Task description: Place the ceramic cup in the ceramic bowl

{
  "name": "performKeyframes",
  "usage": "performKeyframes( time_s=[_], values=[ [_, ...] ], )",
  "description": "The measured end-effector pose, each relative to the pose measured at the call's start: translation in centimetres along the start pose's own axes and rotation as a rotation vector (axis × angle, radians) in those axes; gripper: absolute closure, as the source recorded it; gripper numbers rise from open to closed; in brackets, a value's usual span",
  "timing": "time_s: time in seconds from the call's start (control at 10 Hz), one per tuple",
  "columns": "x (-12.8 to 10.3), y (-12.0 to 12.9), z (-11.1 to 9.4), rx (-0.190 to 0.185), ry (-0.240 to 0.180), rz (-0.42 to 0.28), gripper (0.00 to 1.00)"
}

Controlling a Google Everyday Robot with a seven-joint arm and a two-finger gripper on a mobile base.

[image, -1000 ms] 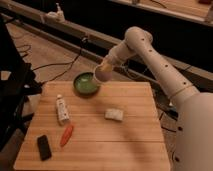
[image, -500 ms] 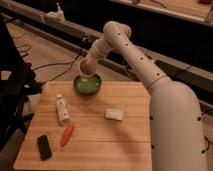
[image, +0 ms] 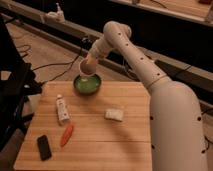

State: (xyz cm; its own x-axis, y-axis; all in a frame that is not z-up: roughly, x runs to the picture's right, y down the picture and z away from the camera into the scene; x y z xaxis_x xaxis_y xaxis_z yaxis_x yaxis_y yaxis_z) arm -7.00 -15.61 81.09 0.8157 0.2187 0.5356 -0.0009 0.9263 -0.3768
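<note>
Since a second before, the arm (image: 135,55) had swung its elbow up toward the top centre, and the gripper (image: 88,61) had shifted left from the bowl's right edge to over its middle. It was closed on the cup (image: 87,69), which hung just above the bowl (image: 93,88) at the upper left of the bench (image: 105,147). Whether cup and bowl touched could not be told. The arm's base was cut off at the bottom edge. The cup was smooth, white and round, the bowl glossy green, the bench pale wood planks. On it lay a white tube (image: 62,109), a white block (image: 114,114), an orange carrot (image: 66,135) and a flat black slab (image: 44,147).
</note>
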Motion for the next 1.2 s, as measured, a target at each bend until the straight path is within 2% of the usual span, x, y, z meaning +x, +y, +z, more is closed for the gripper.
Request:
performKeyframes(
  time_s=[0.3,0.5,0.8,1.2],
  values=[
    [0.9,-1.7,2.2,0.022,0.021,0.012,1.00],
    [1.7,-2.2,3.9,0.011,0.034,0.017,1.00],
    [3.8,-1.2,7.5,-0.058,0.076,0.044,1.00],
    [6.7,-0.7,10.6,-0.122,0.131,0.103,1.00]
  ],
)
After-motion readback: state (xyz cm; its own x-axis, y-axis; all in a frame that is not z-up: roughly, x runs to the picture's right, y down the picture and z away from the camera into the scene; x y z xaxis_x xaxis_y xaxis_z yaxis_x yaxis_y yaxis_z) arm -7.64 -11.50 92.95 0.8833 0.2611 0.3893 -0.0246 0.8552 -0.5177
